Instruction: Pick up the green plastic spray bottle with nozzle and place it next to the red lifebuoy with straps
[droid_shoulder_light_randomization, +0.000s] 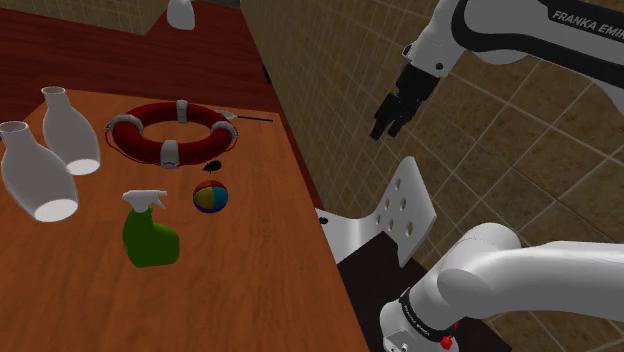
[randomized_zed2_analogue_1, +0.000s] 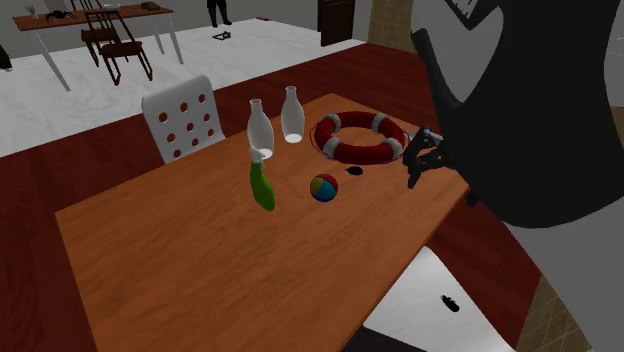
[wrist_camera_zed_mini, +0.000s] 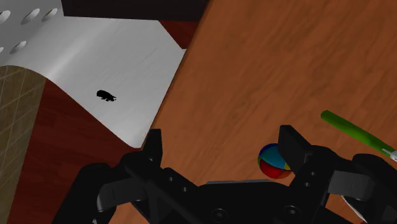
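The green spray bottle (droid_shoulder_light_randomization: 151, 238) with a white nozzle rests on the wooden table (droid_shoulder_light_randomization: 230, 300), toward the shoulder view's left. It also shows as the green bottle (randomized_zed2_analogue_1: 262, 186) and, past one fingertip, the bottle (wrist_camera_zed_mini: 350, 129). The red lifebuoy (droid_shoulder_light_randomization: 172, 130) with white straps lies flat further back on the table; the lifebuoy (randomized_zed2_analogue_1: 360, 137) is near the table's far corner. My gripper (droid_shoulder_light_randomization: 384, 126) hangs open in the air off the table's edge, holding nothing. The gripper (randomized_zed2_analogue_1: 416, 174) is well away from the lifebuoy. In the wrist view the ball and bottle show on the tabletop.
A multicoloured ball (droid_shoulder_light_randomization: 210, 196) lies between bottle and lifebuoy, and the ball (wrist_camera_zed_mini: 272, 162) sits by one fingertip. Two white vases (droid_shoulder_light_randomization: 70, 130) stand at the shoulder view's left. A white perforated chair (droid_shoulder_light_randomization: 405, 210) is beside the table edge. A small black object (droid_shoulder_light_randomization: 212, 166) lies near the lifebuoy.
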